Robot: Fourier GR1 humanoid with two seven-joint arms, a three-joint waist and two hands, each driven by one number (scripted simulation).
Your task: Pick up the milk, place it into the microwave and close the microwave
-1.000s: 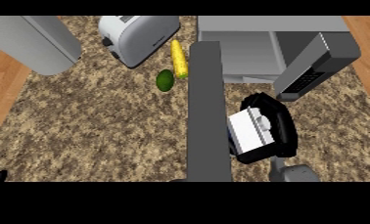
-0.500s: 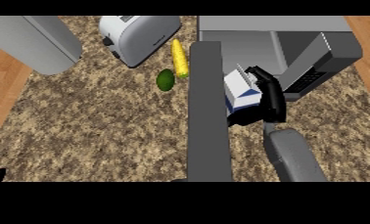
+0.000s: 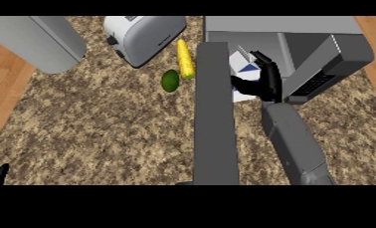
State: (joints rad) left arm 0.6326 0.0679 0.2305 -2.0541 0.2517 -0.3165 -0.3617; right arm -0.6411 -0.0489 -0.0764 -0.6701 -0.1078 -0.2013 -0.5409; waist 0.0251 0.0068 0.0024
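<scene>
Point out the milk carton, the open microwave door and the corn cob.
milk carton (image 3: pixel 243 65): head view, on its white side left of the right hand.
microwave door (image 3: pixel 214 117): head view, middle of the grey panel.
corn cob (image 3: pixel 184 58): head view, mid-length of the yellow cob.

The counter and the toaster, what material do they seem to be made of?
The counter looks like polished granite or similar stone: brown, tan and dark speckles all over. The toaster looks like brushed or painted metal, possibly plastic: smooth pale grey shell with soft shading and dark slots on top.
</scene>
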